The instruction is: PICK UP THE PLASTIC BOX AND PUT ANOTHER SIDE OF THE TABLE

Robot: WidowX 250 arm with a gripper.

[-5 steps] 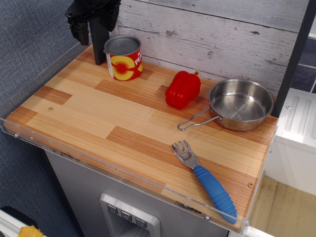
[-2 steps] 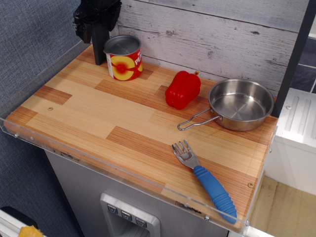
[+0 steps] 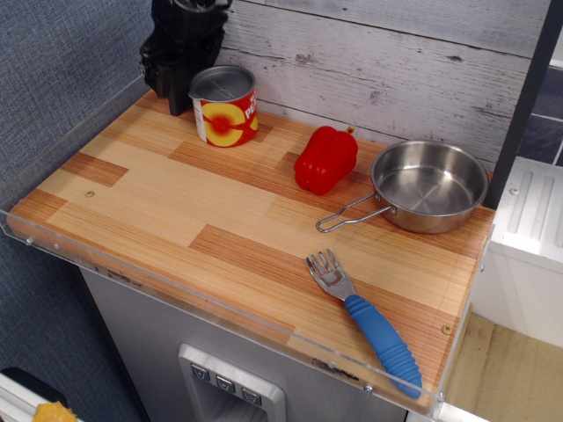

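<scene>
The plastic box point(image 3: 225, 107) is a short can with a grey top and a red label showing a yellow fruit. It stands upright at the back left of the wooden table point(image 3: 176, 202). My black gripper point(image 3: 179, 79) hangs low just behind and left of the can, close against its left side. The fingers merge into one dark mass, so I cannot tell whether they are open or shut. Nothing is lifted.
A red bell pepper point(image 3: 325, 158) lies mid-back. A steel pan point(image 3: 428, 185) sits at the back right with its handle pointing left. A fork with a blue handle point(image 3: 368, 321) lies front right. A clear acrylic rim point(image 3: 176, 294) edges the front. A plank wall stands behind.
My gripper has moved right and lower, up against the can. The can has shifted slightly to the right.
</scene>
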